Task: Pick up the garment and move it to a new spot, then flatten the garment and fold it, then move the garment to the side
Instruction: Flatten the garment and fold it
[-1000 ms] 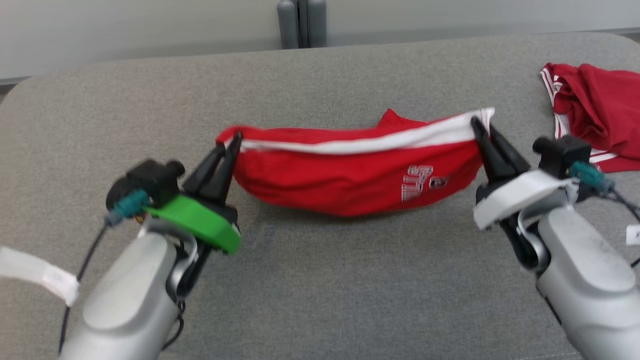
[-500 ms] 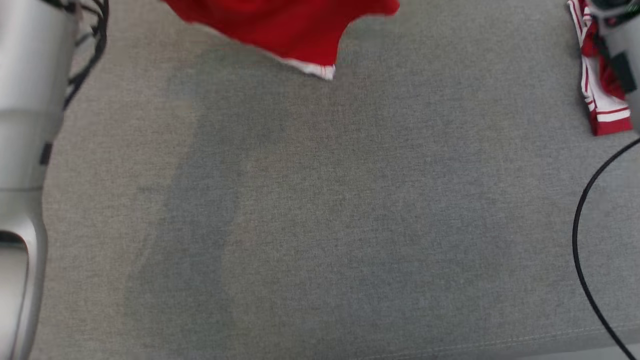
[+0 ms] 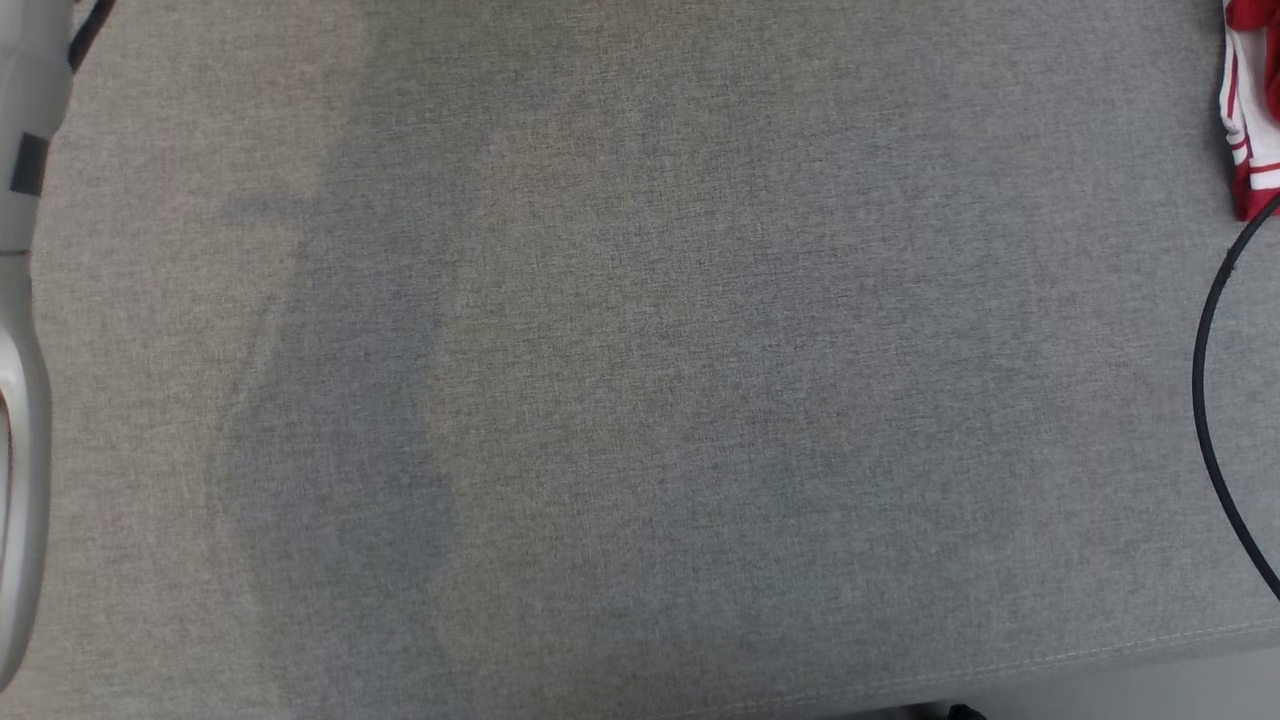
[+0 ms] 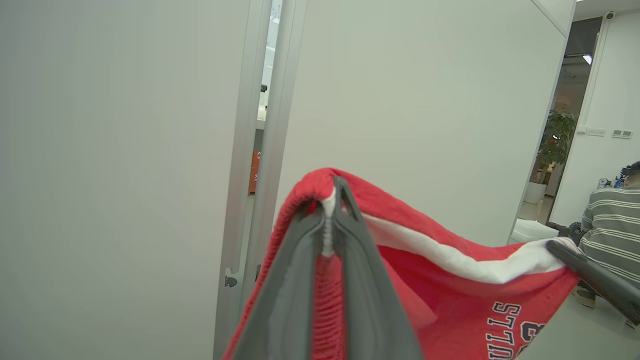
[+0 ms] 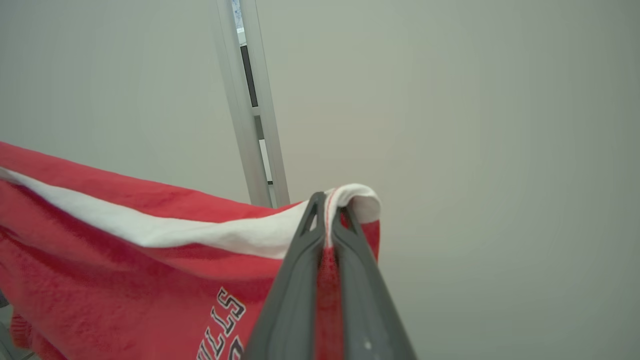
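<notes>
Red cloth with a white band along its top edge, the garment hangs in the air, stretched between the two grippers. In the left wrist view the left gripper has its dark fingers pressed together on one end of the band, with fabric bunched between them. In the right wrist view the right gripper pinches the other end in the same way, and the white edge curls over its tips. Outlined lettering sits low on the red panel in both wrist views.

Behind the cloth both wrist cameras see pale wall panels and a metal post. The left wrist view adds a doorway at the right with a potted plant and a seated person in a striped top.

The head view looks down on a grey woven surface. A pale forearm runs along its left edge, a black cable curves at the right, and a second red-and-white cloth lies at the upper right corner.
</notes>
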